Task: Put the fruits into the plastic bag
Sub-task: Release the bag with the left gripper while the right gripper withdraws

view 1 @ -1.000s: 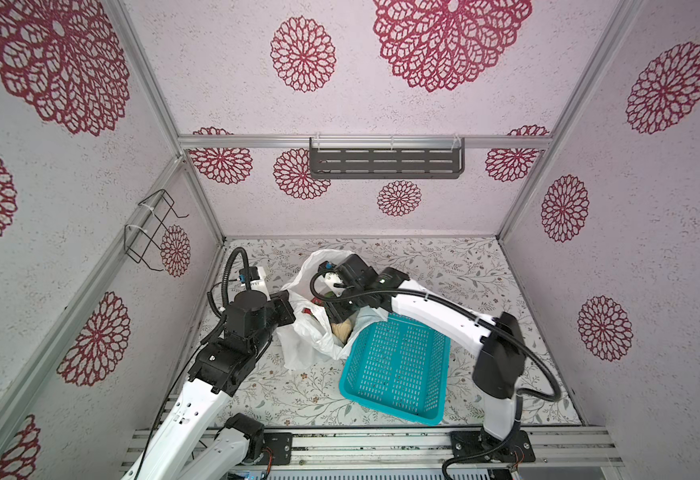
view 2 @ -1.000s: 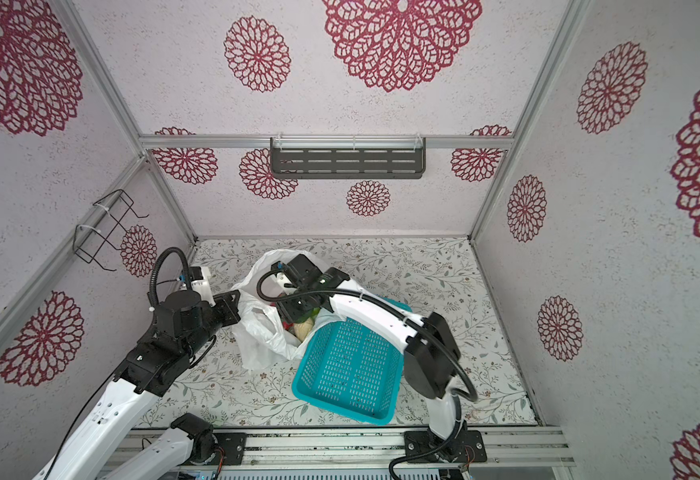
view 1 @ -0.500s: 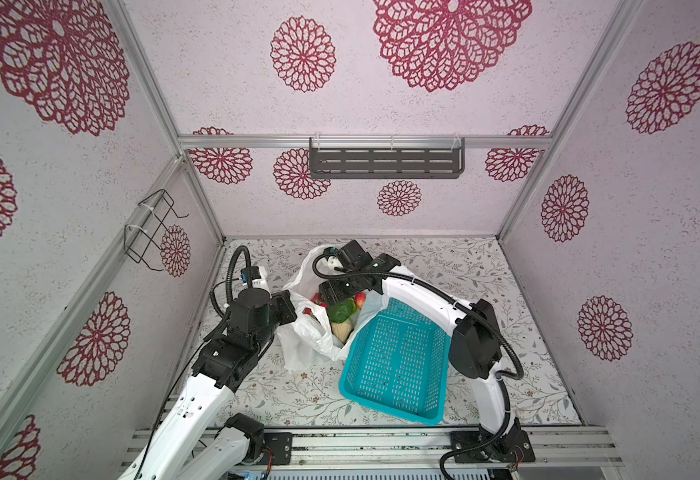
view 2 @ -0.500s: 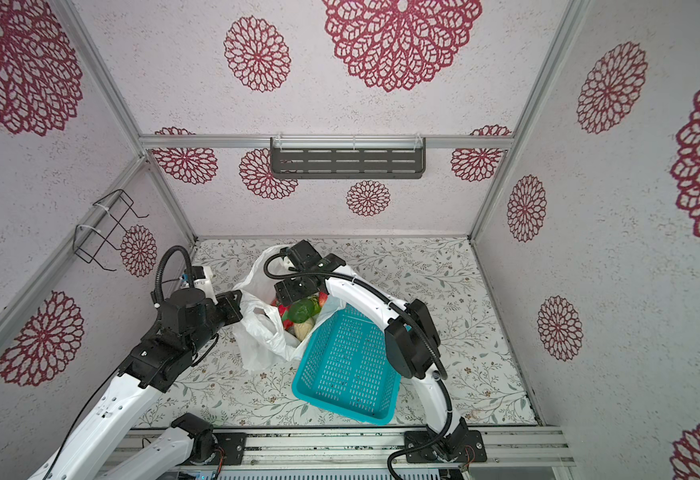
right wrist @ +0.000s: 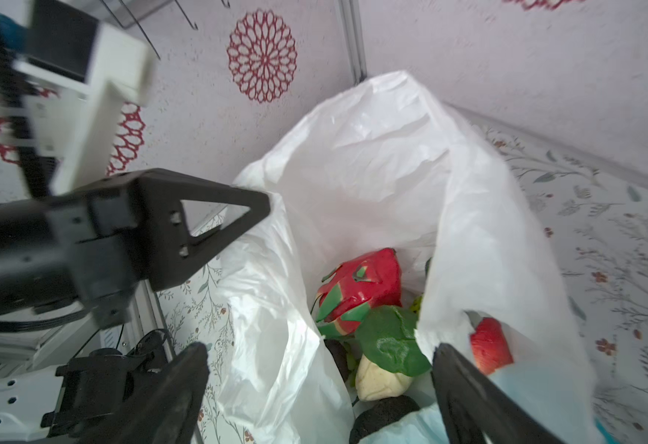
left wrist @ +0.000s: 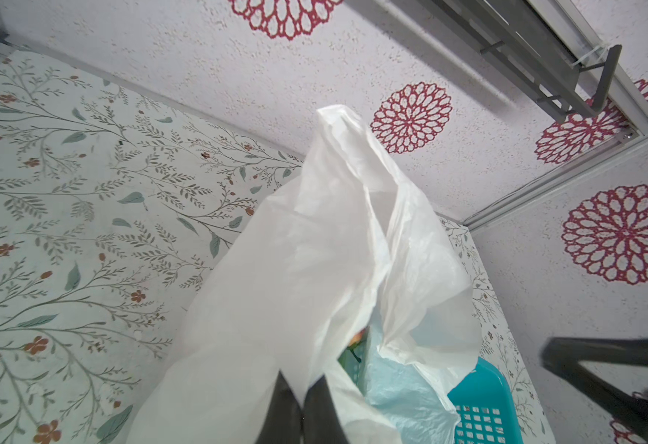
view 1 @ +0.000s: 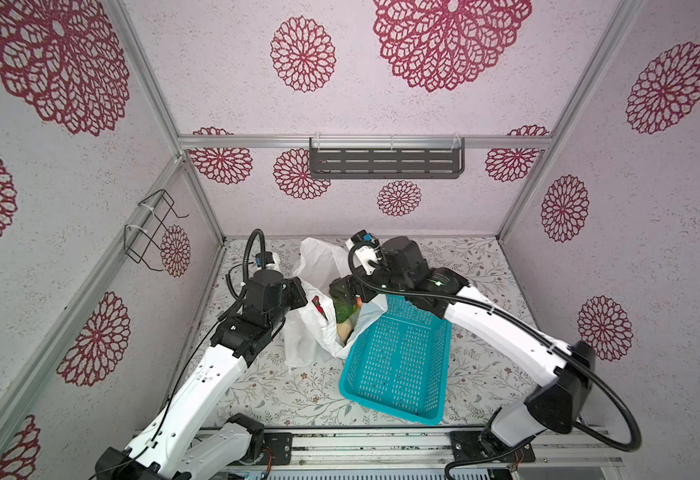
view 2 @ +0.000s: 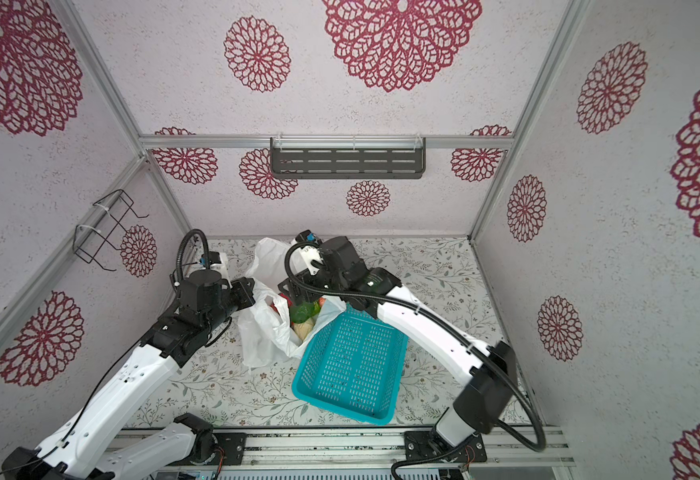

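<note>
At right pincer (right wrist: 322,384), jaws wide apart, gripping nothing, hovering over the mouth of the bag (right wrist: 372,153). Wider than a second ago and lifted a little out of the mouth; elbow swung out toward the right wall. Straight below, inside the bag: dragon fruit (right wrist: 368,280), then green fruit (right wrist: 387,342) lying on pear (right wrist: 380,378), with black fruit (right wrist: 383,417) nearest the camera. Strawberry (right wrist: 489,346) showing past a fold of film beside one finger. Green fruit close under the fingers half a second ago, now loose on the pile.

Across the mouth, at left pincer (left wrist: 303,411), fingers pressed together on the bag's rim, holding that side up, a little further back and to the right than before.

Edges: film slack and folded inward on the right pincer's near side; taut toward the left pincer. Rim of basket (view 1: 398,361) touching the bag just under the right pincer's wrist.

Room: open mouth directly below; stretch of desk (view 1: 481,257) behind the right pincer's arm up to the back wall, and more beyond the basket.
</note>
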### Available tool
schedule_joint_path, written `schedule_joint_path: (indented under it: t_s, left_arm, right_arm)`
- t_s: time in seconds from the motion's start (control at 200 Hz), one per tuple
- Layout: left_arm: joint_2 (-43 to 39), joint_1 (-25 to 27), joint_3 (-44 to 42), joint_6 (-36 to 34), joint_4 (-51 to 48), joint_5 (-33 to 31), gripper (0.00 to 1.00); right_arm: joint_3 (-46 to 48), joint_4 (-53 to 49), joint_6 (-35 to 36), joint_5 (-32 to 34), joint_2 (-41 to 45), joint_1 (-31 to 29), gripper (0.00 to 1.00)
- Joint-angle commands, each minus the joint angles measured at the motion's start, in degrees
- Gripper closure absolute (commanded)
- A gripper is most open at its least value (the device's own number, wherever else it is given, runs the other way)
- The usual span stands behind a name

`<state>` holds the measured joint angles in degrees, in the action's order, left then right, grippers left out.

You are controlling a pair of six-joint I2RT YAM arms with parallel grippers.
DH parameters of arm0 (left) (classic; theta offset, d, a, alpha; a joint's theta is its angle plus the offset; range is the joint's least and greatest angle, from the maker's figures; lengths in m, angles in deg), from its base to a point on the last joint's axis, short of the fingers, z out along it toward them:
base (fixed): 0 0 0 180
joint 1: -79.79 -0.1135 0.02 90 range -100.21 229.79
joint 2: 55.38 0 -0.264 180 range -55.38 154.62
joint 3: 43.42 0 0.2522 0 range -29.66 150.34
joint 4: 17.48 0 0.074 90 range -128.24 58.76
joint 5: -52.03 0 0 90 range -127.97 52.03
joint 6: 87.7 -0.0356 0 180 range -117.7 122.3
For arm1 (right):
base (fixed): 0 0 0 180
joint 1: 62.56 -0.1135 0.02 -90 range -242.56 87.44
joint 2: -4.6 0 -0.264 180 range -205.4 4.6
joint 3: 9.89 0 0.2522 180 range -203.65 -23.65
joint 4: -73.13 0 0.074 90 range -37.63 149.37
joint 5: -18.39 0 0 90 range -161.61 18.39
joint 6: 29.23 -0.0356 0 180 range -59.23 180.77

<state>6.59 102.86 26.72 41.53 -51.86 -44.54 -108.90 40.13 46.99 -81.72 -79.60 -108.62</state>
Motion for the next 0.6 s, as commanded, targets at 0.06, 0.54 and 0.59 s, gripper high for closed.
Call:
schedule_joint_path:
  t_s: [0.06, 0.54, 0.59]
  left_arm:
    - [4.85, 1.78, 3.59, -1.15, 6.92, 6.79, 0.4]
    - [-12.35, 7.75, 4.52, -11.45, 1.83, -19.12, 0.02]
    - [-15.77, 7.61, 3.84, -12.99, -0.81, -24.89, 0.02]
  right_arm:
    - [12.19, 7.8, -4.79, 19.17, 13.34, 7.58, 0.01]
    - [38.43, 10.23, -6.17, 48.74, 32.67, 24.94, 0.01]
    - [41.58, 13.02, -5.07, 52.07, 33.72, 25.21, 0.01]
